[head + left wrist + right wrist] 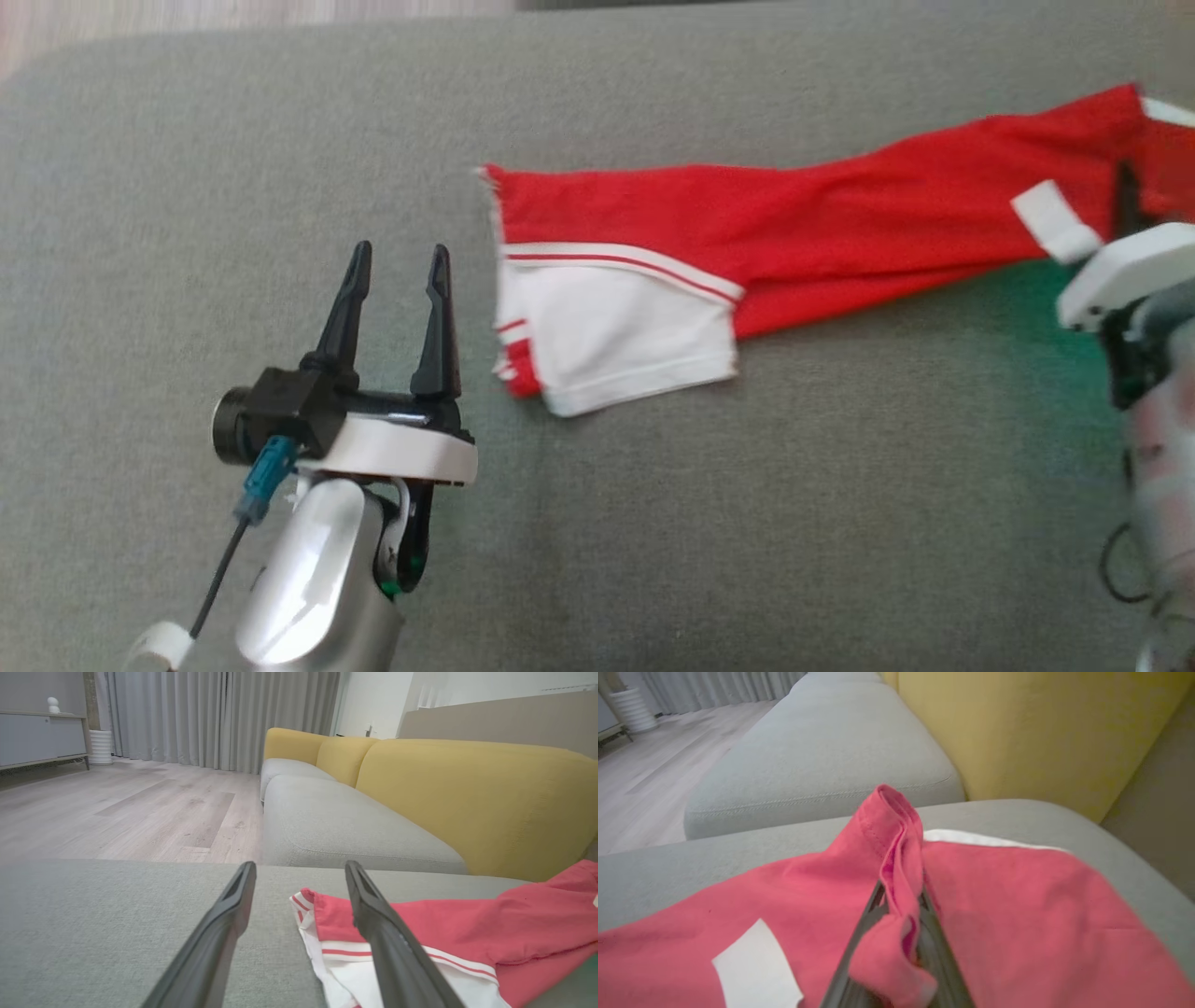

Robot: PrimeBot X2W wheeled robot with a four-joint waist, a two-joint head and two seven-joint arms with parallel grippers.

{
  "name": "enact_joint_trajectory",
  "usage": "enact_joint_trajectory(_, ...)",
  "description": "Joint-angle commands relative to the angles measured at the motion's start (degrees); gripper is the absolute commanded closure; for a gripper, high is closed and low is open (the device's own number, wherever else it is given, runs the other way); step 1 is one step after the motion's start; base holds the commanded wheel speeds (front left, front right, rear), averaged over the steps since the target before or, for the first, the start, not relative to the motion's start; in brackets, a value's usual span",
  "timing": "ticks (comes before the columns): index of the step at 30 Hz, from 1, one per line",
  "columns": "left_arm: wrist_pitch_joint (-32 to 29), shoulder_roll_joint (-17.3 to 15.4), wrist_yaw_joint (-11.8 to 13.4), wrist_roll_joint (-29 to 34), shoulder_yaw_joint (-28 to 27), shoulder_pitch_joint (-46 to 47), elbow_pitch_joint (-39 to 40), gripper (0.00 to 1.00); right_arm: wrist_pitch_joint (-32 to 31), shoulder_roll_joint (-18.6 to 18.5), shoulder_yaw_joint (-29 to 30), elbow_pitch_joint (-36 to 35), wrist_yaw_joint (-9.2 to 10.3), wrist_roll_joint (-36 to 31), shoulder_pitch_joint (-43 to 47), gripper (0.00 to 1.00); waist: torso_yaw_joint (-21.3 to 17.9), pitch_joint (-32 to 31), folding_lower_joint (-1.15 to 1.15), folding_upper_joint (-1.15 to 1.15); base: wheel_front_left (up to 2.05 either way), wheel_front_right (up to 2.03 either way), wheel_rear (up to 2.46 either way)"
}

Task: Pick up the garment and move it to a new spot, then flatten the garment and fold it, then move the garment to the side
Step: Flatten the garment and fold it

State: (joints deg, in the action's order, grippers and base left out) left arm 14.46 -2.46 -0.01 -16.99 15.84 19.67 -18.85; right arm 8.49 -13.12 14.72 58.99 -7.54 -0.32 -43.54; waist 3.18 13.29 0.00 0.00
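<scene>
At the left, the left end effector (400, 252) is held above the grey cushion (187, 140) with its jaws spread wide, just beside the white-and-red end of the garment (747, 224) and apart from it. The garment is laid stretched across the cushion toward the right. At that far end a narrow ridge of red fabric is pinched by the closed right end effector (901, 896). Only a thin fold appears to be gripped, so it could be pulled free on lifting. With the left end unheld, the cloth would likely be dragged and bunched.
</scene>
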Motion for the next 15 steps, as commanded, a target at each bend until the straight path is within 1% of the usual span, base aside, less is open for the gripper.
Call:
enact_joint_trajectory(1, 0.5, -0.4, 0.1, 0.1, -1.7, 0.5, 1.9, 0.0, 0.6, -1.2, -0.9, -2.0, 0.05, 0.5, 0.2, 1.0, -0.8, -1.0, 0.0, 0.0, 0.0, 0.0, 0.0)
enact_joint_trajectory(4, 0.5, -0.4, 0.3, -0.1, -1.4, -0.1, 2.2, 0.0, 0.2, -2.5, -0.4, -2.5, 0.05, 1.6, 1.3, 1.0, -1.3, -2.2, 0.0, 0.0, 0.0, 0.0, 0.0)
enact_joint_trajectory(6, 0.5, -0.4, 0.3, -0.1, -1.2, -0.5, 2.3, 0.0, 0.1, -2.4, -0.6, -3.0, 0.05, 2.3, 1.7, 1.0, -1.5, -2.7, 0.0, 0.0, 0.0, 0.0, 0.0)
enact_joint_trajectory(15, 0.5, -0.4, 0.2, 0.0, -1.4, -1.7, 2.0, 0.0, -0.2, 3.1, -7.0, -6.9, 0.05, 5.4, 2.5, 1.0, -0.6, -5.7, 0.0, 0.0, 0.0, 0.0, 0.0)
